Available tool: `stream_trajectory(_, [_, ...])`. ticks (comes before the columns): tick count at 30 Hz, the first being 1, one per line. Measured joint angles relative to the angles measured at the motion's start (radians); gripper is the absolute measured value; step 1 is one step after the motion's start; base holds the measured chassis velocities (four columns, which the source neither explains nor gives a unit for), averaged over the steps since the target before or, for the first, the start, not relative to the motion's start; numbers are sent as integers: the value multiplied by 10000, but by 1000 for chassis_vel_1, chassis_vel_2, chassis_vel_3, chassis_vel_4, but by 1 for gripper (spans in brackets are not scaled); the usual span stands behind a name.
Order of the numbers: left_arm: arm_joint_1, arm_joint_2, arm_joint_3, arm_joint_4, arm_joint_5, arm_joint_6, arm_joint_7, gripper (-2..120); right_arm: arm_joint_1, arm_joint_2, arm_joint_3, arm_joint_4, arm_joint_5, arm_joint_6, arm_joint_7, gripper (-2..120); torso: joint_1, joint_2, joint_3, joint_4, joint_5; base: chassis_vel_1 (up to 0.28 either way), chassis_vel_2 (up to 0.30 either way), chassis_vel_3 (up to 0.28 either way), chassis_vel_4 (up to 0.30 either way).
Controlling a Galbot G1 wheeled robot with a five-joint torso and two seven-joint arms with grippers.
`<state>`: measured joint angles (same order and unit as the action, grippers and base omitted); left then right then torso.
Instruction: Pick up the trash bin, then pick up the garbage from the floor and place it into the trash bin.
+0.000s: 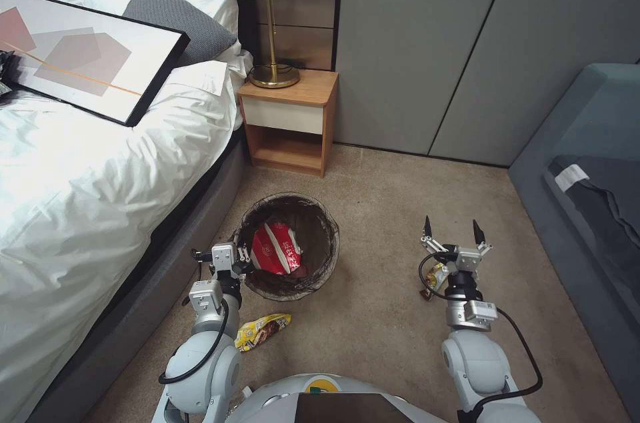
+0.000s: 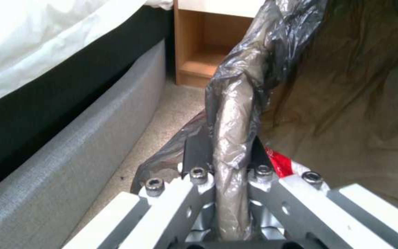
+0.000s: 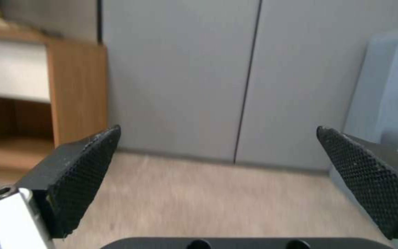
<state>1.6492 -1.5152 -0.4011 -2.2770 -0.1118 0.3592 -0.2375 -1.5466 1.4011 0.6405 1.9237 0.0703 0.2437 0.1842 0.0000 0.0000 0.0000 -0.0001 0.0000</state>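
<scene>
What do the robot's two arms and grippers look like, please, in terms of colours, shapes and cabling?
Both arms have rounded glossy white shells with grey metal wrist blocks and a looping black cable alongside. The left gripper has white perforated linkage bars with hex bolts and dark fingers. The right gripper carries two black, pointed, wedge-shaped fingers with a finely knurled inner face on a silver-white base.

Bag-lined trash bin (image 1: 291,246) upright, red-white packet (image 1: 275,248) inside.
</scene>
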Motion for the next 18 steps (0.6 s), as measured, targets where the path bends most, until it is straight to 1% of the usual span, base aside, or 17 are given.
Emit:
stream_trajectory(1, [0,0,0,0,0,0,0,0,0,0,0,0,0,0,0,100,0,0,0,0,0,0,0,0,0])
stream_trajectory(2, [-1,0,1,0,0,0,0,0,18,-17,-13,14,70,-227,45,100,0,0,0,0,0,0,0,0,0])
stream_trajectory(3, [2,0,1,-2,0,0,0,0,119,-69,-54,36,376,-988,196,100,0,0,0,1,0,0,0,0,0])
stream_trajectory(4, [2,0,1,-2,0,0,0,0,119,-69,-54,36,376,-988,196,100,0,0,0,1,0,0,0,0,0])
stream_trajectory(5, [5,4,-2,-5,0,-1,0,0,251,-107,-105,-8,632,-1561,329,100,0,0,0,1,0,0,0,0,0])
stream_trajectory(7, [13,18,0,-14,0,-3,0,0,463,-165,-184,-223,991,-2319,436,100,0,0,0,1,1,0,0,0,0])
stream_trajectory(8, [13,18,0,-14,0,-3,0,0,463,-165,-184,-223,991,-2319,436,100,0,0,0,1,1,0,0,0,0])
stream_trajectory(10, [31,38,-8,-46,-4,-5,0,0,728,-237,-317,-504,1453,-3286,606,100,0,0,0,2,1,0,0,0,0])
stream_trajectory(11, [31,38,-8,-46,-4,-5,0,0,728,-237,-317,-504,1453,-3286,606,100,0,0,0,2,1,0,0,0,0])
stream_trajectory(12, [34,41,-12,-50,-6,-7,0,0,777,-243,-336,-559,1500,-3425,634,100,0,0,0,1,1,0,0,0,0])
stream_trajectory(13, [40,49,-19,-58,-9,-8,0,0,901,-263,-373,-702,1607,-3758,691,100,0,0,0,2,1,0,0,0,0])
stream_trajectory(14, [40,49,-19,-58,-9,-8,0,0,901,-263,-373,-702,1607,-3758,691,100,0,0,0,2,1,0,0,0,0])
stream_trajectory(16, [55,60,-26,-86,-12,-9,1,0,1072,-300,-418,-946,1795,-4355,776,100,0,0,0,1,2,0,0,0,0])
stream_trajectory(18, [56,61,-27,-89,-13,-9,1,0,1117,-308,-420,-1028,1828,-4420,778,100,0,0,0,1,1,0,0,0,0])
